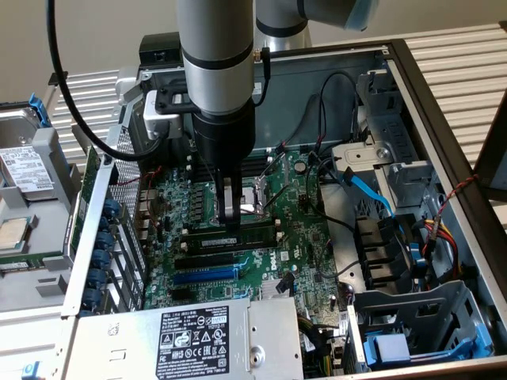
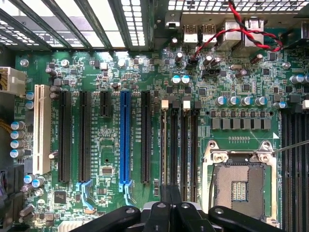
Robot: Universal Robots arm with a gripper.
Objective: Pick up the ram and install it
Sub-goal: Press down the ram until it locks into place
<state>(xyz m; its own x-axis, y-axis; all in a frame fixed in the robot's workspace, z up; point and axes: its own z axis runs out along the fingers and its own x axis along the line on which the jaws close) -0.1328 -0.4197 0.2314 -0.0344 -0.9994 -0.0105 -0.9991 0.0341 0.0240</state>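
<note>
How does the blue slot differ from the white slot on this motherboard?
The blue slot is blue, the white slot cream-white. The blue slot lies between black slots; the white slot lies near the board's edge. Both are long, narrow, parallel and empty.

The gripper (image 2: 170,205) hangs closed over the black memory slots (image 2: 179,145). A blue expansion slot (image 2: 125,140) runs beside them. The CPU socket (image 2: 240,186) sits open nearby.

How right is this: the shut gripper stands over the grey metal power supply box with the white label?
Wrong in one point. The exterior view shows the shut gripper standing over the long, thin, dark green ram strip on the green motherboard, not over the grey metal power supply box.
</note>
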